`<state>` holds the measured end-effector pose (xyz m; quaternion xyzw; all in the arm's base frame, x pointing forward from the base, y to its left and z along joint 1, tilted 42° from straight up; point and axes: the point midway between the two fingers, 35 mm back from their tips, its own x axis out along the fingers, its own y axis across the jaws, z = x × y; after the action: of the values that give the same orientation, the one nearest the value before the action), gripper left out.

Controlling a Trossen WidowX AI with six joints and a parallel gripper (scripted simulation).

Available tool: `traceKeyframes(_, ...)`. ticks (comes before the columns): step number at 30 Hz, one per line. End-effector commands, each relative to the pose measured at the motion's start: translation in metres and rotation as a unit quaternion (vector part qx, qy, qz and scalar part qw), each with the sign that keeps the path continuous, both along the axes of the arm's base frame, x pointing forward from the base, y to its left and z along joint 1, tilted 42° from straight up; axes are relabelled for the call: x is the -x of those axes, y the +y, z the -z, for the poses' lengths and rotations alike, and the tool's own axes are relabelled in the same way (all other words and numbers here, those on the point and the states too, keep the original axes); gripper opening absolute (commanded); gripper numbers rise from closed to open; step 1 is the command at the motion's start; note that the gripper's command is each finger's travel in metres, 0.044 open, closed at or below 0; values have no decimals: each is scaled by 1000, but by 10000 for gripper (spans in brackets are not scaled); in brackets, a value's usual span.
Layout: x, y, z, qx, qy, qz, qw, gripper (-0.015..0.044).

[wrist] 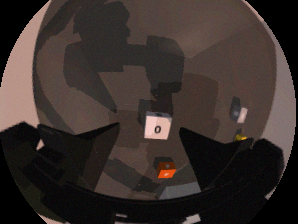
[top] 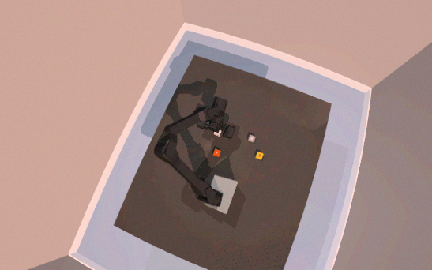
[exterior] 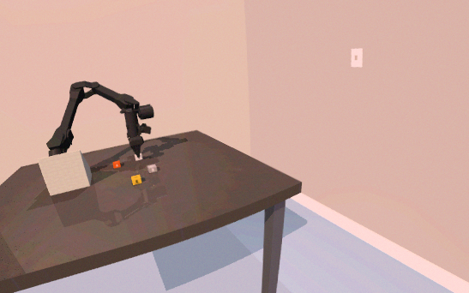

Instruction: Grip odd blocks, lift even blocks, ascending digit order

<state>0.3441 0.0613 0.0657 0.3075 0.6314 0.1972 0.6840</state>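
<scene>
A white block (top: 217,133) (exterior: 139,158) (wrist: 157,127) shows the digit 0 in the wrist view. My gripper (exterior: 137,154) (wrist: 150,128) is open and low over this block, pointing down. In the wrist view one fingertip is on each side of the block with a gap to both. An orange block (top: 216,152) (exterior: 117,164) (wrist: 166,173) sits nearer the arm's base. A pale grey-pink block (top: 252,138) (exterior: 153,169) (wrist: 243,115) and a yellow block (top: 259,155) (exterior: 136,180) (wrist: 241,138) stand off to one side. Their digits are too small to read.
A large whitish box (top: 229,193) (exterior: 65,173) (wrist: 181,191) stands beside the arm's base, beyond the orange block. The dark table (top: 283,118) (exterior: 231,180) bears everything. Its far edges are well away from the blocks.
</scene>
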Motion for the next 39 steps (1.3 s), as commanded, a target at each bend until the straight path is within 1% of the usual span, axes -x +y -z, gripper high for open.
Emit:
traceKeyframes(1,0,5,7,-2,3,2,1000,400)
traceKeyframes(3,0,5,8,-2,3,2,1000,400)
traceKeyframes(13,0,5,8,-2,3,2,1000,138)
traceKeyframes(14,0,5,8,-2,3,2,1000,120)
traceKeyframes(30,0,5,8,-2,3,2,1000,120)
traceKeyframes(39,1,-3,-2,-2,4,2,1000,120)
